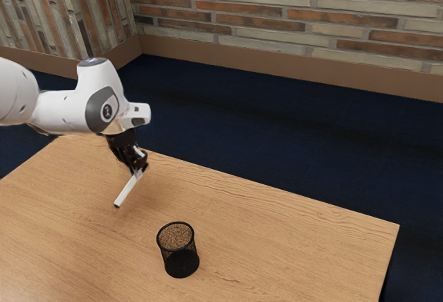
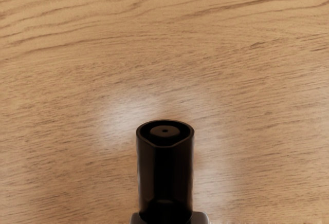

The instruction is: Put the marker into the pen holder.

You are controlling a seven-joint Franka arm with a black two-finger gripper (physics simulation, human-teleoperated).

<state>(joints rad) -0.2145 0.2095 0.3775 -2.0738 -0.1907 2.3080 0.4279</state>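
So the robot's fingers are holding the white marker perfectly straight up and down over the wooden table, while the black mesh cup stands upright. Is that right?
Not quite: the marker is tilted, its lower end slanting toward the exterior view's left, as that view shows. The fingers do hold it over the table, and the cup does stand upright.

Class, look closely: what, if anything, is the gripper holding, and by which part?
The gripper is holding the marker, at or near its black end; the white barrel slants down, free of the jaws.

passable gap beside marker, upright pen holder in the way
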